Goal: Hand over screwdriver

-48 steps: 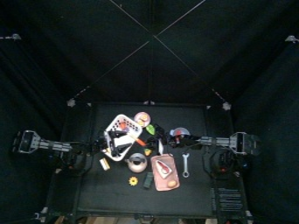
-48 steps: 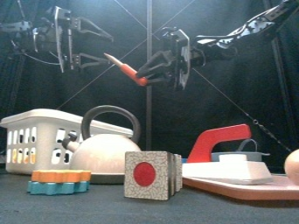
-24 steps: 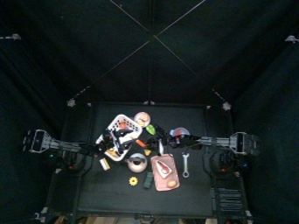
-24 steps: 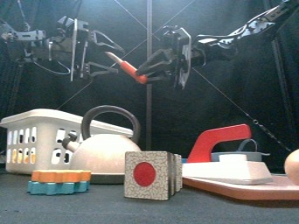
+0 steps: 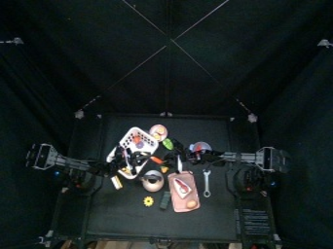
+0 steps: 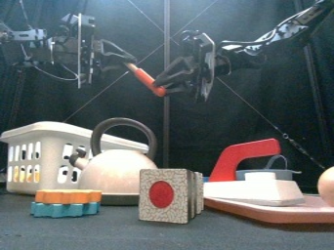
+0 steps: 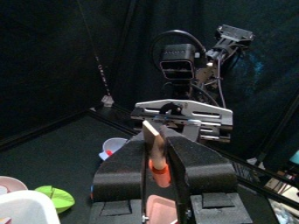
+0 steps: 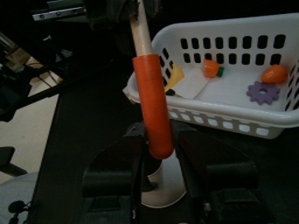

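The screwdriver point(image 6: 146, 78), with an orange-red handle and a pale far end, hangs in the air above the table between both arms. My right gripper point(image 6: 174, 74) is shut on its red handle end, which shows large in the right wrist view point(image 8: 152, 105). My left gripper point(image 6: 120, 59) reaches in from the left, and its jaws sit tight on either side of the screwdriver's other end point(image 7: 156, 157). The right gripper point(image 7: 181, 118) faces it just beyond. In the top view the two grippers meet over the table's middle, near the screwdriver point(image 5: 164, 149).
Below stand a white basket point(image 6: 46, 156) holding small toys, a metal kettle point(image 6: 117, 168), a block with a red dot point(image 6: 167, 193), stacked orange and teal gears point(image 6: 65, 200), and a pink tray point(image 6: 287, 209) with a red-handled tool point(image 6: 248, 156). A wrench point(image 5: 205, 190) lies at the right.
My left gripper has moved right, up to the screwdriver's free end, and its jaws now hold that end. The right gripper has kept still with the handle.
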`<state>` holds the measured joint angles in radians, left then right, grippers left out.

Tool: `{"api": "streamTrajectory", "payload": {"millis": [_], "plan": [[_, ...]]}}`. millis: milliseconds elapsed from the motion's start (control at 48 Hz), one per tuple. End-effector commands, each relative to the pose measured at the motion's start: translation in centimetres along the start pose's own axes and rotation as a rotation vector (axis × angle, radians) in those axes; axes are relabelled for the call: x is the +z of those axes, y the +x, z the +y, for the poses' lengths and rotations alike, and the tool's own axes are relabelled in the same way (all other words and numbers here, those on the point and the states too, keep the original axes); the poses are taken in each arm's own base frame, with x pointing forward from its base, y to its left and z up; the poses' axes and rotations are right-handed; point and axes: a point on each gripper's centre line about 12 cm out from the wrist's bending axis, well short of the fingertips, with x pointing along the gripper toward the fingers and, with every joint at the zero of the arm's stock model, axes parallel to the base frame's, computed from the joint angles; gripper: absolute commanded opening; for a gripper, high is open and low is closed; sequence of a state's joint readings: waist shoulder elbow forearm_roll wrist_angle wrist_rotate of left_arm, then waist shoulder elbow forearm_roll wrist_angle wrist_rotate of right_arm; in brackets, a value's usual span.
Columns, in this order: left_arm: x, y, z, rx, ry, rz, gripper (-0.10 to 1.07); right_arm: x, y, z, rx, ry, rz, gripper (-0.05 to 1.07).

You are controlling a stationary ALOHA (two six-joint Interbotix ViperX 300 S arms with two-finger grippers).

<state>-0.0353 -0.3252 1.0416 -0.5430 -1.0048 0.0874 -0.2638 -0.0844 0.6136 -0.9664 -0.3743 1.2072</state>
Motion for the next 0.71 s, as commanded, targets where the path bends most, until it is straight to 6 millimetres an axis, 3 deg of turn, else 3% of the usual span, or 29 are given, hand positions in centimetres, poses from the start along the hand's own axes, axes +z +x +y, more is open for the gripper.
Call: {"api": "streamTrajectory", "payload": {"millis": [0,292,688], "plan": [[0.4,0.3,-0.1,0.001,-0.001,-0.018,0.46,1.4,-0.6,0.5,0.014,0.001,-0.042,0.66],[0.2,-0.2,-0.2,-0.009,-0.001,-0.009,0.45,1.0,-0.8,0.0,0.001,0.003,-0.032,0.89],[0.3,-0.6,-0.1,0.001,-0.015,-0.006,0.45,0.7,-2.4,0.1,-0.007,0.005,-0.039,0.9]]}}
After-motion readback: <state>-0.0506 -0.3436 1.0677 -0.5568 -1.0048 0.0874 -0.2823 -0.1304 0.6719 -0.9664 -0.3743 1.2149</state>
